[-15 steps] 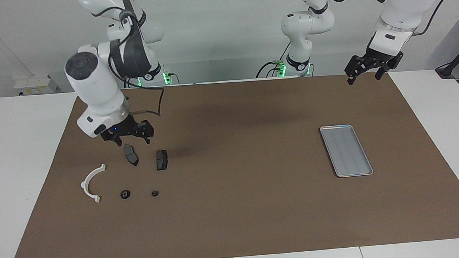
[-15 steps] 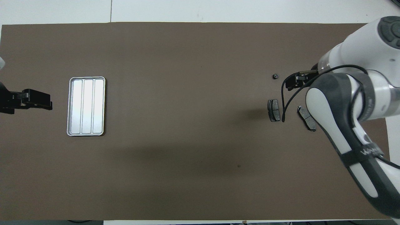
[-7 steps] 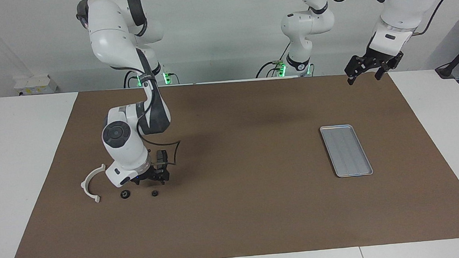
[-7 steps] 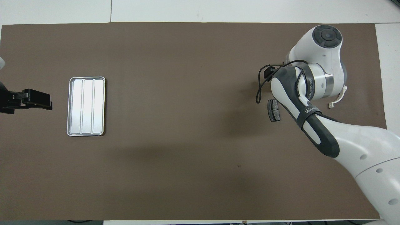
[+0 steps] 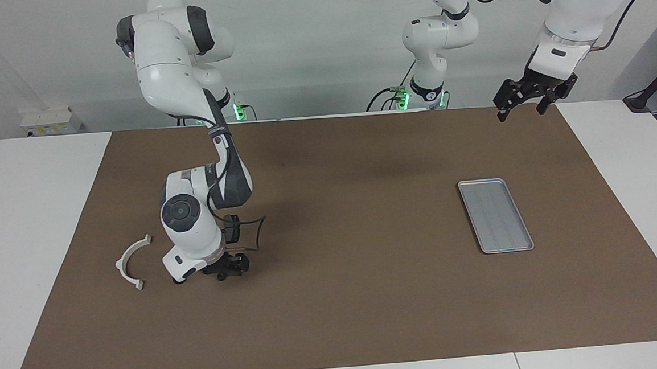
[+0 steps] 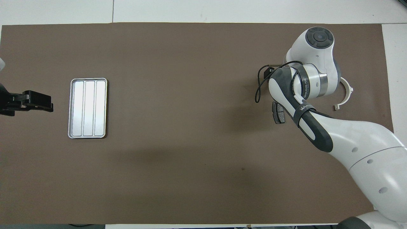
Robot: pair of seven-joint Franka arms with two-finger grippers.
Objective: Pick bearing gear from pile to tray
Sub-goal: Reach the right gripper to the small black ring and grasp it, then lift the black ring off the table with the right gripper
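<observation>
Reaching low over the small black pieces, the right gripper [image 5: 223,271] hides them; whether its fingers grip anything cannot be told. Left gripper [image 5: 531,97] waits spread open and empty, above the mat's edge near the tray [image 5: 495,215].

Place: a robot lab.
Clue: two white robot arms [image 5: 186,102] fixed beside a big white table [image 5: 23,226].
Clue: brown mat [image 5: 341,298] spread on that table.
Clue: plain pale wall [image 5: 308,43] above that table.
</observation>
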